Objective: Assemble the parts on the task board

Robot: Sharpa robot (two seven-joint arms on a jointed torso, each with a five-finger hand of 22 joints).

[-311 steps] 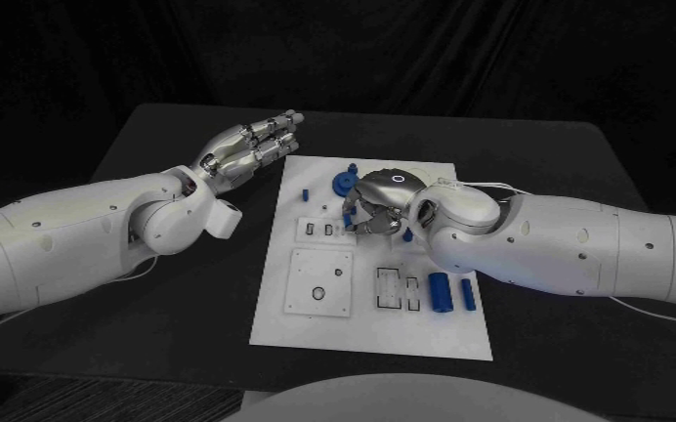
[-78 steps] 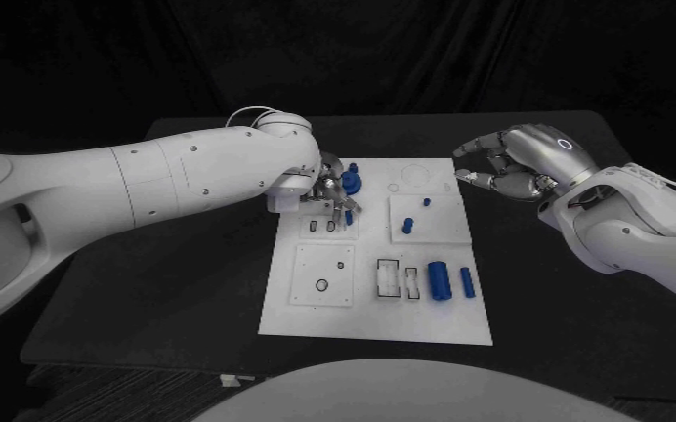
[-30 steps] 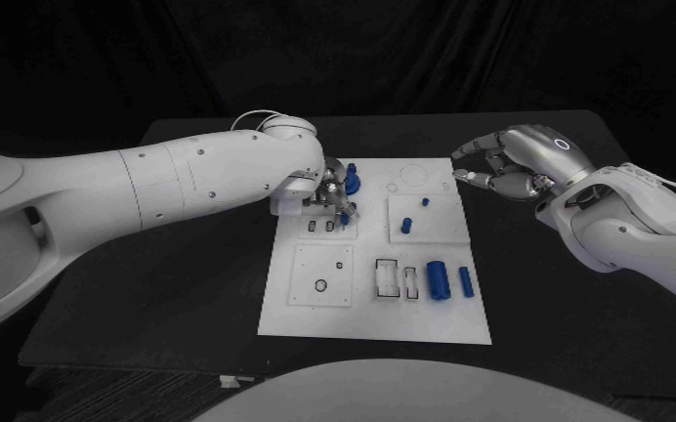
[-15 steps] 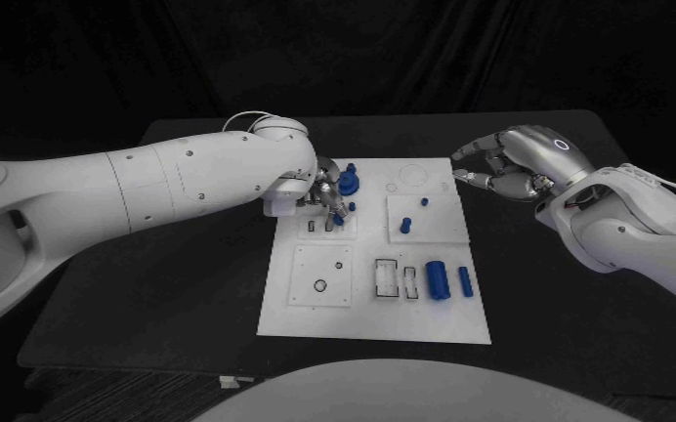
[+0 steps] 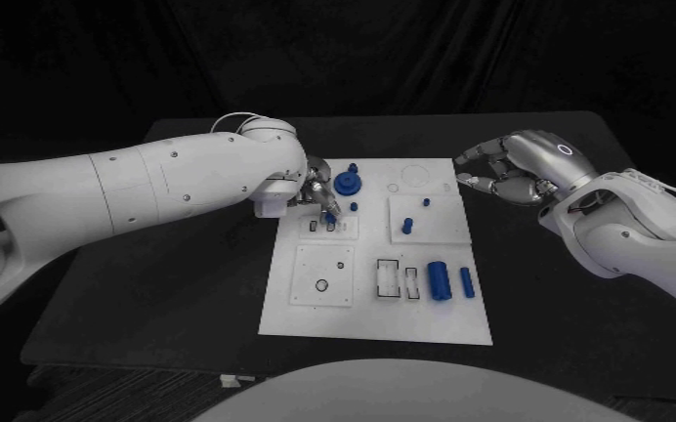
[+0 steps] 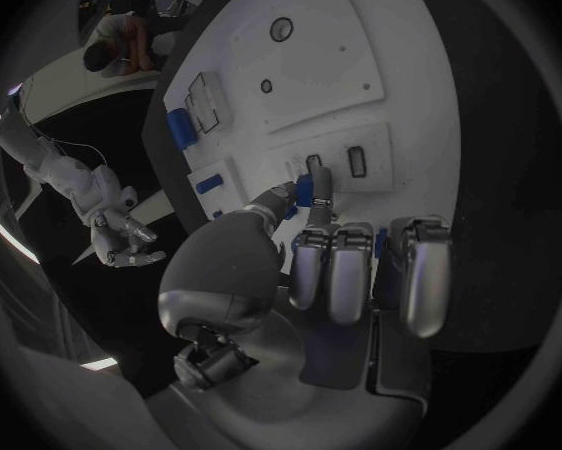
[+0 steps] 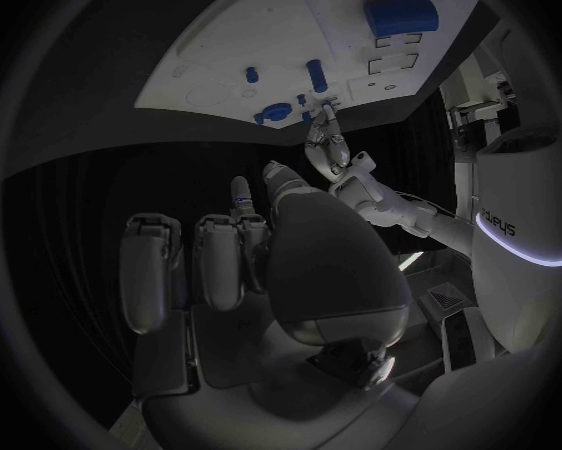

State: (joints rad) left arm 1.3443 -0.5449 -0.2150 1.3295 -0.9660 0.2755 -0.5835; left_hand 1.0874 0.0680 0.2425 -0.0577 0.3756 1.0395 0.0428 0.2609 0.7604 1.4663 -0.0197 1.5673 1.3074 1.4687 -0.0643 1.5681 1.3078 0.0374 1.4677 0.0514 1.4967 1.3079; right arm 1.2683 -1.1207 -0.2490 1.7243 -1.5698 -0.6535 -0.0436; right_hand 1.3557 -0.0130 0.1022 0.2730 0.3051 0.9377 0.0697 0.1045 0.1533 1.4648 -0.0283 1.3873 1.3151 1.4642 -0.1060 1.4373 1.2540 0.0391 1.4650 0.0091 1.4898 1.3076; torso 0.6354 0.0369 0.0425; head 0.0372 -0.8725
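The white task board (image 5: pixel 366 310) lies in the middle of the black table. My left hand (image 5: pixel 313 188) hovers over the board's far left part and pinches a small blue part (image 5: pixel 330 215) between thumb and a finger. In the left wrist view the hand (image 6: pixel 319 270) holds that part (image 6: pixel 304 199) just beside two small slots (image 6: pixel 335 161). My right hand (image 5: pixel 510 170) hangs off the board's far right edge, fingers curled in, holding nothing. Its curled fingers (image 7: pixel 200 265) appear in the right wrist view too.
A blue round part (image 5: pixel 347 185) stands at the board's far edge, just right of my left hand. Two short blue pegs (image 5: pixel 405 226) stand in a square plate further right. Two blue cylinders (image 5: pixel 439 281) lie near the board's right edge, beside rectangular recesses (image 5: pixel 389 278).
My left hand has moved in over the board and closed on the small blue part. The right hand has moved up and off the board to the right.
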